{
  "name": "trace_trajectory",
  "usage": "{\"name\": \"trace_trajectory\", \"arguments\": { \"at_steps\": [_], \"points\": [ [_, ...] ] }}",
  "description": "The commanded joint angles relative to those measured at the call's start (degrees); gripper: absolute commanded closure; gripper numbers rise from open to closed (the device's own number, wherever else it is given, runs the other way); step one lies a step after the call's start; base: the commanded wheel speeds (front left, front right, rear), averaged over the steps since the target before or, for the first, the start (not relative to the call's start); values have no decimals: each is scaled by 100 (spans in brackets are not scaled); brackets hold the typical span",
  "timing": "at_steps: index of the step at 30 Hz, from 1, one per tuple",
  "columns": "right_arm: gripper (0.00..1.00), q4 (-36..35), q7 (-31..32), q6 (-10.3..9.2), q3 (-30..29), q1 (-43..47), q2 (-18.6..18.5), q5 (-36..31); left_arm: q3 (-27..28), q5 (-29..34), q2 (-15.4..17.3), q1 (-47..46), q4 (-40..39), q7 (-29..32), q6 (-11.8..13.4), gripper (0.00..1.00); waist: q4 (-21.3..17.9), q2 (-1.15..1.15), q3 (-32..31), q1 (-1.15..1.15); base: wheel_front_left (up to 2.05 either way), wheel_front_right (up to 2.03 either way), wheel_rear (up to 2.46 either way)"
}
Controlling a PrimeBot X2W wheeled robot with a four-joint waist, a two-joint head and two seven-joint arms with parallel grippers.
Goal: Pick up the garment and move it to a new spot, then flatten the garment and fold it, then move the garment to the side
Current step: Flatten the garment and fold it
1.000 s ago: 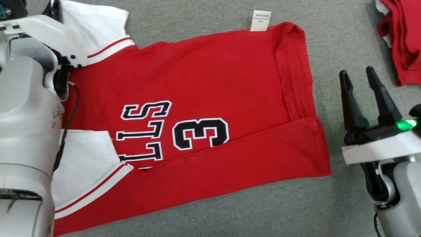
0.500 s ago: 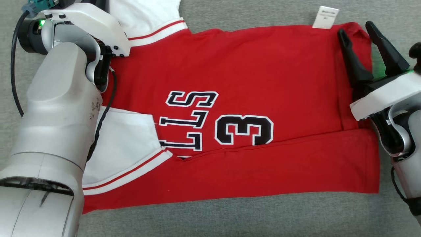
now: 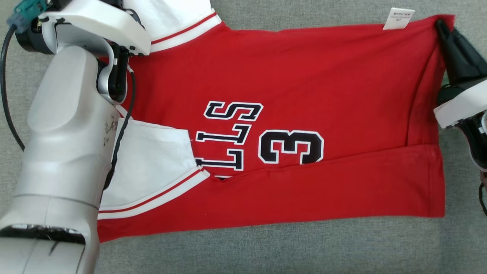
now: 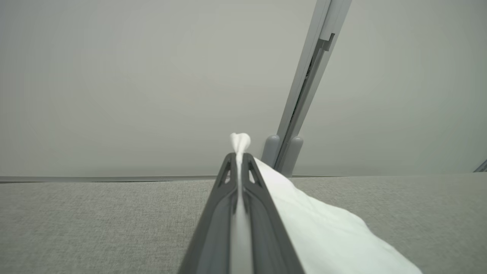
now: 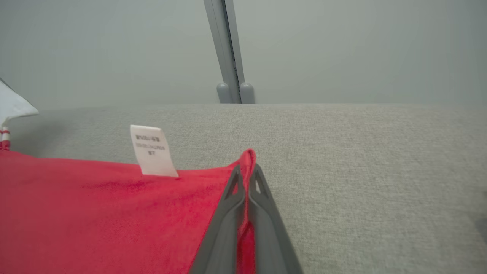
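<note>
The garment (image 3: pixel 289 87) is a red jersey with white sleeves and black lettering, spread across the grey cloth surface, its lower edge folded up. My left gripper (image 4: pixel 239 158) is shut on white sleeve fabric at the garment's far left corner; its fingers are out of the head view. My right gripper (image 3: pixel 443 26) is shut on the garment's far right red corner (image 5: pixel 247 156), where the red hem runs between its dark fingers (image 5: pixel 228 213). A white care label (image 3: pixel 398 18) sticks out from the far edge, also visible as the label (image 5: pixel 152 150) in the right wrist view.
The grey fabric surface (image 3: pixel 304 251) stretches all round the garment. A pale wall with a grey vertical rail (image 5: pixel 228 49) stands behind the surface's far edge. My left arm (image 3: pixel 64 152) lies over the garment's left side.
My right gripper moved from the bare surface to the garment's far right corner and shut on it. The head camera shifted, so the garment sits further right in view. The left gripper stayed shut.
</note>
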Motion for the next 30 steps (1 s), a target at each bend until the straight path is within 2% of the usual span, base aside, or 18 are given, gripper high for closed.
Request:
{"name": "trace_trajectory", "arguments": {
  "at_steps": [1,9,13,19,26,30],
  "points": [
    [100,-52,-76,-2,-59,-14,-55,25,42,51,46,83,-109,-20,43,100,19,0,-36,0,0,0,0],
    [100,-230,-233,-2,-110,294,-99,168,385,163,88,1103,-1617,-16,162,100,79,0,-236,0,0,0,0],
    [100,-441,-423,-2,-158,683,-175,172,586,194,64,1881,-2532,-16,254,100,125,0,-326,0,0,0,0],
    [100,-721,-541,-2,-192,1404,-97,244,782,184,49,3300,-3829,-15,432,100,145,0,-509,0,0,0,0],
    [100,-841,-640,-2,-252,2201,39,223,787,-6,6,4919,-4784,384,700,100,158,0,-811,0,0,0,0],
    [100,-916,-738,-2,-256,2466,82,1,743,-135,-17,5545,-5008,683,788,100,143,0,-926,0,0,0,0]
  ]
}}
